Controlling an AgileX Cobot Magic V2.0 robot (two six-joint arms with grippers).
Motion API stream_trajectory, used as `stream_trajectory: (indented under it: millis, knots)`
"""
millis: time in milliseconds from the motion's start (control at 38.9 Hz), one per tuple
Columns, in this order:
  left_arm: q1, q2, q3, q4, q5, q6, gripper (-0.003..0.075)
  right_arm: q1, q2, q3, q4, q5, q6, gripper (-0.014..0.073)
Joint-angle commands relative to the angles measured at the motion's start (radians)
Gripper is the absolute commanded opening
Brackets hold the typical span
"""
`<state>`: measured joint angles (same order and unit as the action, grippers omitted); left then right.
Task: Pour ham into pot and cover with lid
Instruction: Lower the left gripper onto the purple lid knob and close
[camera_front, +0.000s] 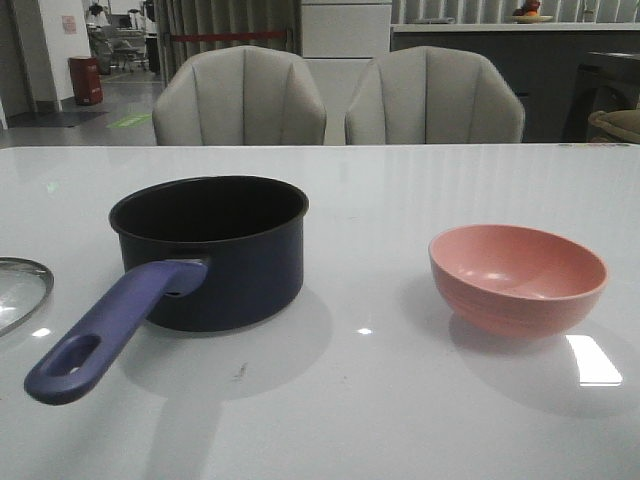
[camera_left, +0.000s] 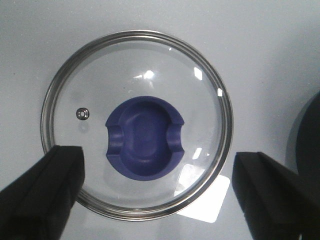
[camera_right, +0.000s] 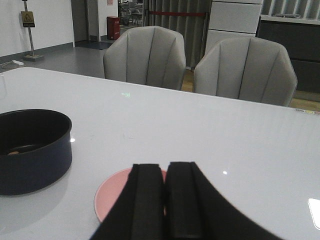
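Two grippers were at work over a white table (camera_front: 420, 400). In the left wrist view the left gripper (camera_left: 159, 192) hung with its black fingers (camera_left: 47, 192) spread wide, one on either side of the lid (camera_left: 137, 125), touching nothing I could see; the glass lid lay flat on the table with its blue knob (camera_left: 144, 146) up, and only its rim showed at the left edge of the front view. In the right wrist view the right gripper (camera_right: 165, 200) had its two fingers pressed together with nothing between them, pointing toward the pink bowl (camera_front: 517, 277), which stood upright on the table's right side and looked empty. The pot (camera_front: 210, 250) stood left of centre, well apart from the bowl, its purple-blue handle (camera_front: 110, 335) reaching toward the camera and leftward. Ham (camera_right: 14, 152) showed as a small orange bit on the pot's floor in the right wrist view. Two grey chairs (camera_front: 240, 98) stood behind the table.
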<state>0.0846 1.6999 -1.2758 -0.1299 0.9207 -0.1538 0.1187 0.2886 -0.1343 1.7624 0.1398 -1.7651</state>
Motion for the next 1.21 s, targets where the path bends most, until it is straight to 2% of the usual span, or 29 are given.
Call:
stream_trajectory:
  millis: [0, 873, 1181]
  knots:
    - [-0.003, -0.003, -0.047, 0.001, 0.009, -0.019, 0.0628, 0.001, 0.005, -0.022, 0.018, 0.018, -0.009, 0.0148]
    - [-0.003, 0.201, -0.115, 0.000, 0.053, -0.060, 0.0628, 0.001, 0.005, -0.022, 0.018, 0.018, -0.009, 0.0148]
    - [-0.003, 0.215, -0.116, 0.008, 0.034, -0.060, 0.0624, 0.001, 0.005, -0.022, 0.018, 0.018, -0.009, 0.0148]
